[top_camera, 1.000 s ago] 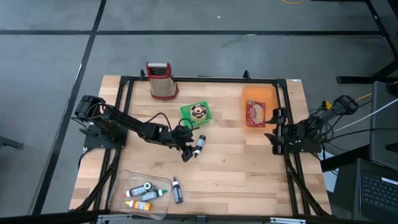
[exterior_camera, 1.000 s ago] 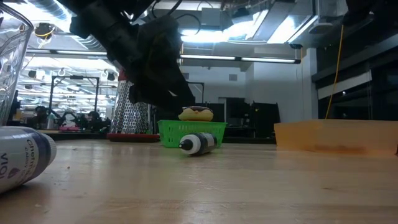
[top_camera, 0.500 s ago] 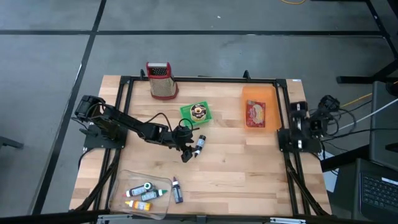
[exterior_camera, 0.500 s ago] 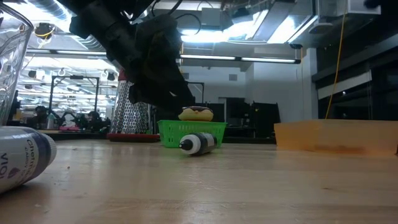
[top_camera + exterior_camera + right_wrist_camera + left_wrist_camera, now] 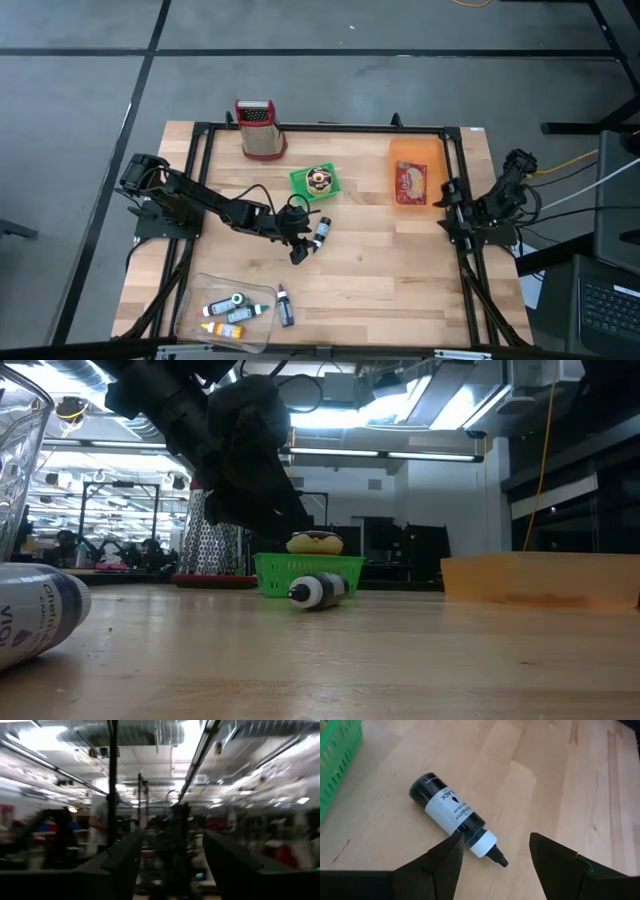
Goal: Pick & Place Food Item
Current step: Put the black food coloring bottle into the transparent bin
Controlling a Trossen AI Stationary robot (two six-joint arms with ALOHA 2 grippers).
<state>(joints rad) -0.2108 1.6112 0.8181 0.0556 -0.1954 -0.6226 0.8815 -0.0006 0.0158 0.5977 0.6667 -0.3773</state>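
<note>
A chocolate-glazed doughnut lies in a small green basket at the table's middle, also seen in the low view. A black bottle lies on its side on the wood just in front of the basket. My left gripper hangs open above the bottle's capped end, clear of the table in the low view. My right gripper is open with nothing between its fingers, drawn back at the table's right edge and pointing up into the room.
An orange tray with a red packet stands at the back right. A red-topped grater stands at the back left. A clear tub with small bottles sits at the front left, and a dark bottle lies beside it.
My right arm has swung and rolled at the table's right edge, its gripper staying open. The left gripper, the bottle and the basket have kept their places.
</note>
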